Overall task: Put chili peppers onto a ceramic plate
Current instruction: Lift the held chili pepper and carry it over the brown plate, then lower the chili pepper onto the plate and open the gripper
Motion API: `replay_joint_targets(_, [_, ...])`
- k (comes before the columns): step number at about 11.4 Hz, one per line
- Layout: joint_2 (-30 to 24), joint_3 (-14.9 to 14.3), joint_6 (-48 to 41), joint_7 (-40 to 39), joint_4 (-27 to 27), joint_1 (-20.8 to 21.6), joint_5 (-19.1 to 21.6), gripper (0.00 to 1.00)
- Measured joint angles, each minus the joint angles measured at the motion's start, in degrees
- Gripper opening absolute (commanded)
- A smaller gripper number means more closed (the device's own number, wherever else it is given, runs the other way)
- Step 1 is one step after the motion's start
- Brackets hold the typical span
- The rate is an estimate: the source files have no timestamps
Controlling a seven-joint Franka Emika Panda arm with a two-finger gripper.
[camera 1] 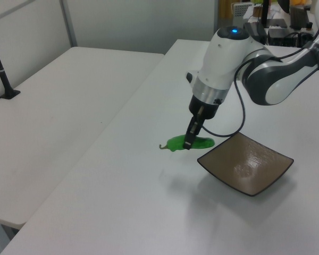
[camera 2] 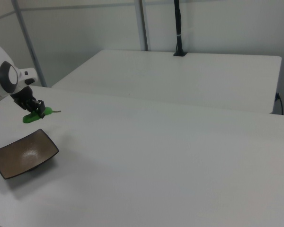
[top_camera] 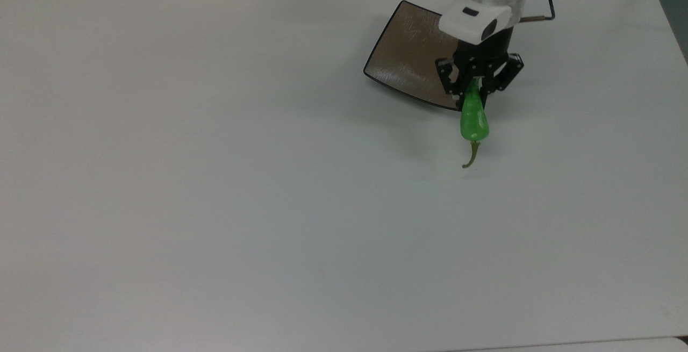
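The white desk stretches wide under the pincer, with a second white desk beyond it, to the left view's left. The white arm reaches down over the desk and ends in the black pincer, which points downward. The square brown plate with its thin black rim lies on the desk just beside the pincer; in the top view the pincer overlaps the plate's lower right corner, and in the left view the plate sits to the pincer's right. The pincer is clamped on the middle of the green pepper. The pepper hangs clear of the desk beside the plate's edge, stem pointing away from the pincer.
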Motion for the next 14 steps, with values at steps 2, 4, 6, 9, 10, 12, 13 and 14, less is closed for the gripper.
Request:
replay_joint_targets(2, [-3.35,0.01,-0.43,-0.96,-3.89,-0.01,1.12,0.24])
replay_joint_targets(4, [-6.3,0.01,-2.75,-0.98,-6.51,-0.06,1.68,0.25])
replay_joint_targets(6, [-9.58,0.01,-6.08,-1.07,-8.65,-0.08,3.22,0.34])
replay_joint_targets(9, [-12.58,0.02,-10.16,-1.09,-10.77,-0.09,4.31,0.45])
replay_joint_targets(10, [-12.96,0.03,-11.73,-1.16,-10.93,-0.09,4.35,0.83])
replay_joint_targets(12, [-13.29,0.06,-13.14,-1.25,-11.08,-0.09,4.37,1.0])
replay_joint_targets(13, [-13.29,0.12,-13.15,-1.3,-11.13,-0.09,4.38,1.0])
replay_joint_targets(14, [-13.3,0.22,-13.15,-1.34,-11.14,-0.09,4.38,1.0])
